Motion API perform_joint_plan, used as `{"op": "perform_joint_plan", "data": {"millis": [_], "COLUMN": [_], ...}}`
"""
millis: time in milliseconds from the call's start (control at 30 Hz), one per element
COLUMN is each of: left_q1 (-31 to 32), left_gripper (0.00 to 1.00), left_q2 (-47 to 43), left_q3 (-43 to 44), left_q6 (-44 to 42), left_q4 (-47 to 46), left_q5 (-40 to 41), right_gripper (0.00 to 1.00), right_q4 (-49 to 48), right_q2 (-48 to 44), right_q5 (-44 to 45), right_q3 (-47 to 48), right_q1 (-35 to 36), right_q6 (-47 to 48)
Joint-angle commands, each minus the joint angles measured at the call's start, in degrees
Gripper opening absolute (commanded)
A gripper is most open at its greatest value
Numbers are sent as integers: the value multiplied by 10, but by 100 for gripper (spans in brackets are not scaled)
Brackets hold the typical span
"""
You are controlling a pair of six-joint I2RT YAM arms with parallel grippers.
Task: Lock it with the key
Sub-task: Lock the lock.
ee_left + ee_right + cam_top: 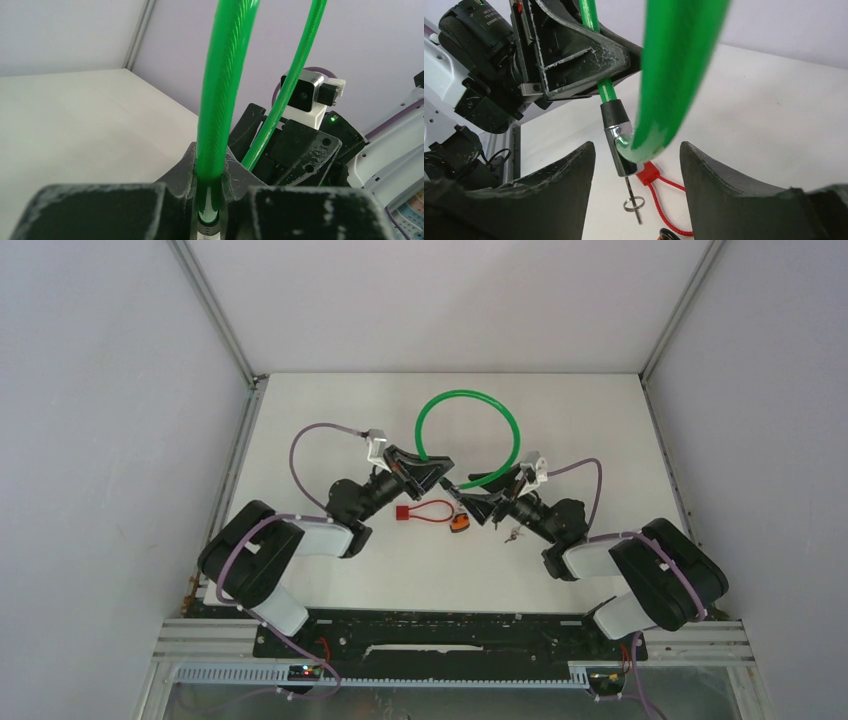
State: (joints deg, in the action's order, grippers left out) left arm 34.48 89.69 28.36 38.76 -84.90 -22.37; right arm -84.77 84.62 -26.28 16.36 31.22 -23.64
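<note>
A green cable lock [468, 392] loops above the table between the two arms. My left gripper [445, 474] is shut on the cable [220, 100] just above its black collar, the jaws pressed against both sides. In the right wrist view the lock's chrome barrel [616, 150] hangs below that collar, with the cable's other end [674, 75] entering its side. A thin key [636, 202] with a small ring sticks out of the barrel's lower end. My right gripper [638, 147] is open, its fingers either side of the barrel and clear of it.
A small red lock with a red cord loop [420, 510] lies on the table under the grippers, next to an orange and black piece [460, 523]. A few loose keys [513, 534] lie beside the right arm. White walls close in the table.
</note>
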Motion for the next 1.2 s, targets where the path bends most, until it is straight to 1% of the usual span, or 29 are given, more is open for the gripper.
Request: {"op": "perform_joint_plan", "data": {"millis": [0,167,333,367,400,433,567,733,800,900,967,1033,1067,1167], "left_q1": [5,7,8,8,9,9,9,11,14,19,21,21,22,20], "left_gripper": [0,0,0,0,0,0,0,0,0,0,0,0,0,0], "left_q2": [18,26,27,27,28,29,25,22,15,-1,-6,-2,3,20], "left_q3": [49,56,57,57,57,58,54,47,49,56,61,62,60,48], "left_q6": [28,24,18,18,18,18,10,-15,-31,-58,-67,-59,-53,-29], "left_q4": [-63,-63,-62,-62,-62,-62,-62,-59,-36,29,59,49,35,-34], "left_q5": [-31,-32,-29,-29,-28,-28,-22,-4,6,29,38,36,35,34], "right_gripper": [62,44,30,22,6,0,0,0,0,0,0,0,1,24], "right_q4": [-26,-25,-25,-25,-26,-26,-25,-26,-25,-26,-26,-26,-25,-24], "right_q2": [-11,-30,-51,-55,-58,-61,-77,-126,-140,-159,-166,-161,-154,-133], "right_q5": [17,28,65,69,67,64,77,153,187,233,251,245,228,135], "right_q3": [6,-3,-19,-21,-23,-24,-34,-64,-75,-91,-96,-94,-91,-80], "right_q1": [-7,-9,-11,-12,-12,-13,-13,-13,-13,-13,-13,-13,-13,-13], "right_q6": [-17,-11,1,4,6,8,21,45,48,51,54,58,63,100]}}
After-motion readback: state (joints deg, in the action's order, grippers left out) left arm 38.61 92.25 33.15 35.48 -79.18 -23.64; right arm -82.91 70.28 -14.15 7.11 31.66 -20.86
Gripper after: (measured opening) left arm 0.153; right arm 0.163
